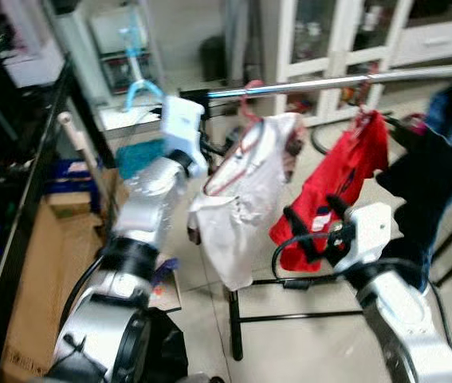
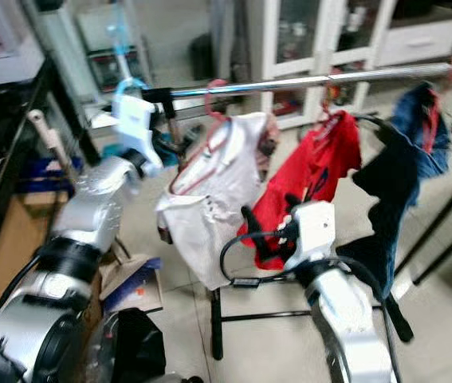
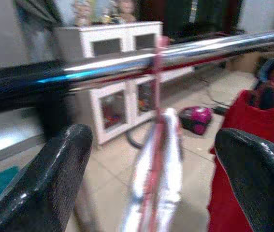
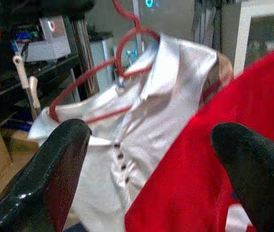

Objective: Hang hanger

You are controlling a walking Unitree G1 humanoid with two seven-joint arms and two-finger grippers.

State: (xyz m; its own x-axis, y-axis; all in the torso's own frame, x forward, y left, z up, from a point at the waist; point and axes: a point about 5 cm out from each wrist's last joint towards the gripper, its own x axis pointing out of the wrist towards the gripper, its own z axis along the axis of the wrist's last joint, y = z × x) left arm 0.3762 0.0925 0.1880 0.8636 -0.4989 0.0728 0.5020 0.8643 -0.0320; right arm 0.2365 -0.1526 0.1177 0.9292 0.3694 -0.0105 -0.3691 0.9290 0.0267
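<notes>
Red hanger [image 1: 245,132] with white shirt [image 1: 241,203] already hooked on chrome rail [image 1: 345,80]. Left gripper [image 3: 151,179] spread open beside rail, right gripper [image 4: 151,159] open below. Only withdrawal left, probably.

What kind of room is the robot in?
Probably a laundry or utility corner of a home. Clothes hang on a metal rail: a white shirt on a red hanger and a red garment. White cabinets and a cardboard box stand nearby.
</notes>
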